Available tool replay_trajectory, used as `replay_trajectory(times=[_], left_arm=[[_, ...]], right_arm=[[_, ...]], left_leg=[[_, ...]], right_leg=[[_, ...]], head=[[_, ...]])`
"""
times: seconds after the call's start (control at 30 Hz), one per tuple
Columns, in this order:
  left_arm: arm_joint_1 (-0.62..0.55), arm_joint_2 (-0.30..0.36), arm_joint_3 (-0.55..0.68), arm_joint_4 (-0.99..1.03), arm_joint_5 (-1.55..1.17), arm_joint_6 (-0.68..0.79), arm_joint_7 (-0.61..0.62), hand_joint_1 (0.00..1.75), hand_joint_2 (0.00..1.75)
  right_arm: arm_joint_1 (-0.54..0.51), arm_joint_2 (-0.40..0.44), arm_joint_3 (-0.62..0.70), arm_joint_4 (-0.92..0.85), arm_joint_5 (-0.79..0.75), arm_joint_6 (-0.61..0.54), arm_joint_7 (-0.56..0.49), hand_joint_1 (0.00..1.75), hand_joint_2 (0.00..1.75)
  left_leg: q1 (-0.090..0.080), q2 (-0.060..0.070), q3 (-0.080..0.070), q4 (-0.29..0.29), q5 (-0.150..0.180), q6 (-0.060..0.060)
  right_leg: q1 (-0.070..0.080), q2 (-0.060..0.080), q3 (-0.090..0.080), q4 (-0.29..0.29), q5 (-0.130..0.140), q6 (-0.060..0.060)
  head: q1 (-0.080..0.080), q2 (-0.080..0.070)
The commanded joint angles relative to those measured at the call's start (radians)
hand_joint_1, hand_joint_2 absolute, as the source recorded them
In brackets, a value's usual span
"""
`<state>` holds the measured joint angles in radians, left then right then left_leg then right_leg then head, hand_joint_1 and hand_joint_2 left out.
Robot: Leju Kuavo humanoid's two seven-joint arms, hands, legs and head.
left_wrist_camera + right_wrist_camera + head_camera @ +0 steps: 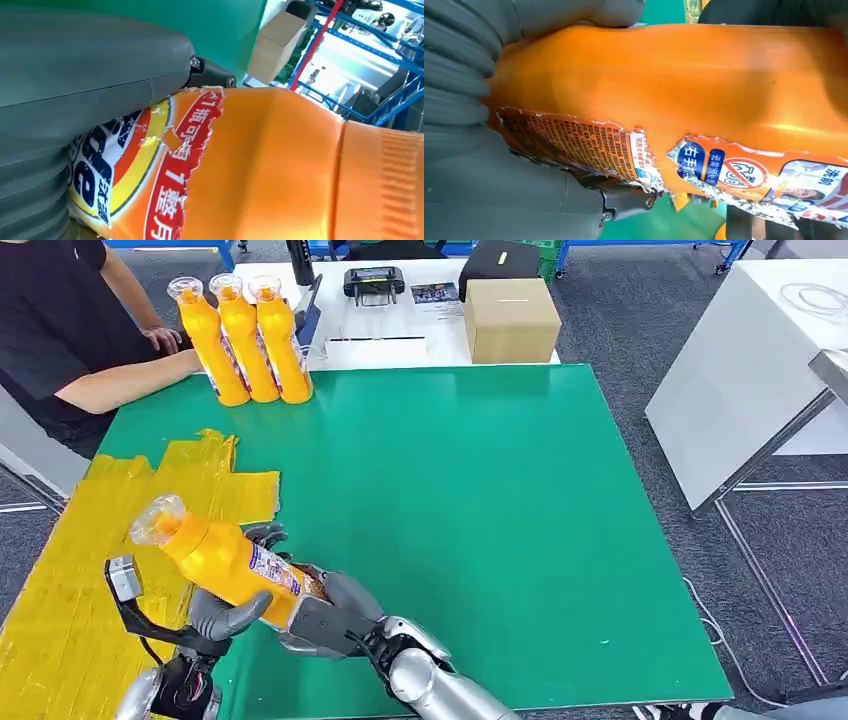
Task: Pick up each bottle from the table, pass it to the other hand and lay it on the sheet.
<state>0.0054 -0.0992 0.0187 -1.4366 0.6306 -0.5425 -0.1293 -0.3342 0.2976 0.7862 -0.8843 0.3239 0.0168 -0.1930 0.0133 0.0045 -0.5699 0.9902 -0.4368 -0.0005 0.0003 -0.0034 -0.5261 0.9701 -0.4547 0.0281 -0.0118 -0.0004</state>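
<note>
An orange bottle (225, 560) with a clear cap and a torn label hangs tilted over the near left of the green table (480, 510), cap pointing up-left toward the yellow sheet (90, 560). My right hand (325, 615) grips its base end. My left hand (222, 618) wraps its middle from below, with fingers (266, 535) showing behind it. Up close, the bottle (260, 170) lies under my left hand's thumb (90, 75), and the bottle (674, 85) sits inside my right hand (479, 165). Three more orange bottles (245, 340) stand upright at the table's far left.
A person in a black shirt (60, 330) sits at the far left with a forearm on the table beside the standing bottles. A cardboard box (511, 320) and a black device (373, 282) sit on the white table behind. A white tabletop (750, 370) stands to the right.
</note>
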Motion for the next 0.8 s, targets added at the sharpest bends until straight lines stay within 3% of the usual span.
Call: replay_trajectory(times=[0.03, 0.27, 0.3, 0.33, 0.57, 0.6, 0.8], left_arm=[[-0.065, 0.001, 0.036, 0.052, 0.013, 0.001, 0.0, 1.75, 1.75], [-0.059, 0.004, 0.04, 0.051, 0.02, -0.005, -0.001, 1.75, 1.75], [-0.057, 0.003, 0.042, 0.049, 0.02, -0.005, -0.002, 1.75, 1.75], [-0.048, 0.005, 0.048, 0.038, 0.017, -0.007, -0.007, 1.75, 1.75], [-0.032, 0.01, 0.066, 0.004, -0.016, -0.005, -0.027, 1.75, 1.75], [-0.031, 0.012, 0.067, -0.002, -0.043, 0.001, -0.038, 1.75, 1.75], [-0.039, 0.031, 0.148, -0.08, -0.365, 0.101, -0.195, 1.75, 1.75]], right_arm=[[0.002, -0.026, 0.062, 0.065, 0.011, 0.012, -0.006, 1.75, 1.75], [0.002, -0.036, 0.047, 0.05, 0.027, -0.012, -0.005, 1.75, 1.75], [0.004, -0.038, 0.044, 0.044, 0.035, -0.022, -0.002, 0.8, 1.75], [0.011, -0.045, 0.029, 0.019, 0.05, -0.052, 0.0, 0.0, 1.75], [0.035, -0.066, -0.013, -0.056, 0.054, -0.062, 0.008, 0.0, 1.75], [0.037, -0.068, -0.013, -0.062, 0.065, -0.068, 0.013, 0.0, 0.0], [0.091, -0.124, -0.112, -0.247, 0.066, -0.075, 0.012, 0.0, 0.0]], left_leg=[[0.0, -0.003, 0.002, -0.001, 0.0, 0.001], [0.0, -0.003, 0.002, -0.001, 0.0, 0.001], [0.0, -0.002, 0.001, -0.001, 0.0, 0.001], [0.0, -0.004, 0.004, -0.002, 0.0, 0.001], [0.0, -0.002, 0.001, 0.0, 0.0, 0.001], [0.0, -0.002, 0.001, 0.0, 0.0, 0.001], [0.0, -0.002, 0.0, 0.0, 0.0, 0.001]], right_leg=[[0.0, -0.003, 0.004, -0.002, -0.001, 0.0], [0.0, -0.003, 0.004, -0.002, 0.0, 0.0], [0.0, -0.002, 0.002, -0.001, 0.0, 0.0], [0.0, -0.003, 0.005, -0.003, -0.001, 0.0], [0.0, -0.002, 0.002, -0.001, -0.001, 0.0], [0.0, -0.001, 0.002, -0.001, 0.0, 0.0], [0.0, -0.002, 0.001, 0.0, 0.0, 0.0]], head=[[0.0, 0.0], [0.0, 0.0], [0.0, 0.0], [0.0, 0.0], [0.0, 0.0], [0.0, 0.0], [0.0, 0.0]])
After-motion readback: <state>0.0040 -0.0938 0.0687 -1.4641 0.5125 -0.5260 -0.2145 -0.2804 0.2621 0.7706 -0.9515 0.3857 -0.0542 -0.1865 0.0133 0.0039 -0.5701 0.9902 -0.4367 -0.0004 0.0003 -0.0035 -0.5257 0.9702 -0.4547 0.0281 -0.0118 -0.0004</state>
